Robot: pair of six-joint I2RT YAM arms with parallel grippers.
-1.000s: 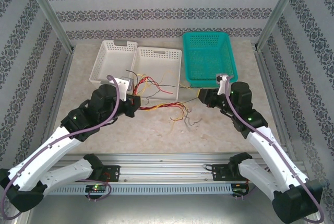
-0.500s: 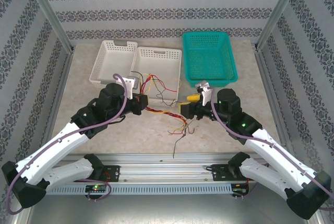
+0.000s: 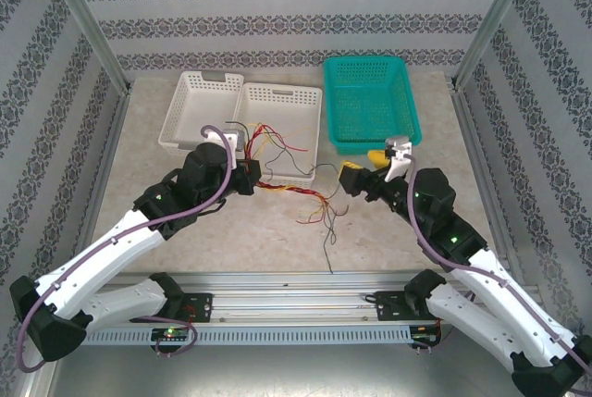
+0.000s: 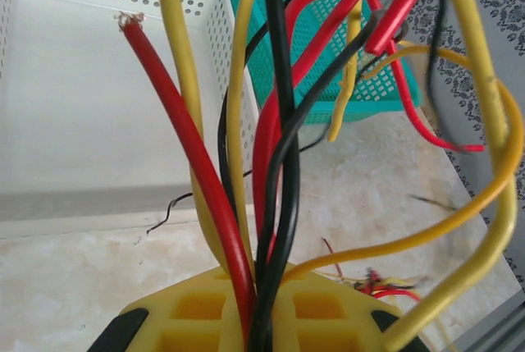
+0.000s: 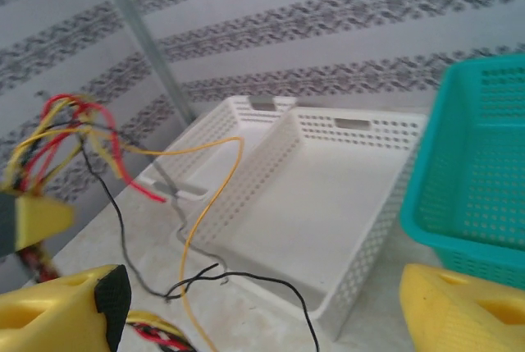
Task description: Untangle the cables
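marbled tabletop [image 3: 388, 240]: left gripper [image 3: 252, 178] clamps the cables [image 3: 291, 189], right gripper [image 3: 361, 166] gapes wide; a hasty pull could tighten knots

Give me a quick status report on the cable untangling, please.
Left gripper shut on cables. Right gripper open, empty. Bunch tangled, strands draped over white basket near edge.
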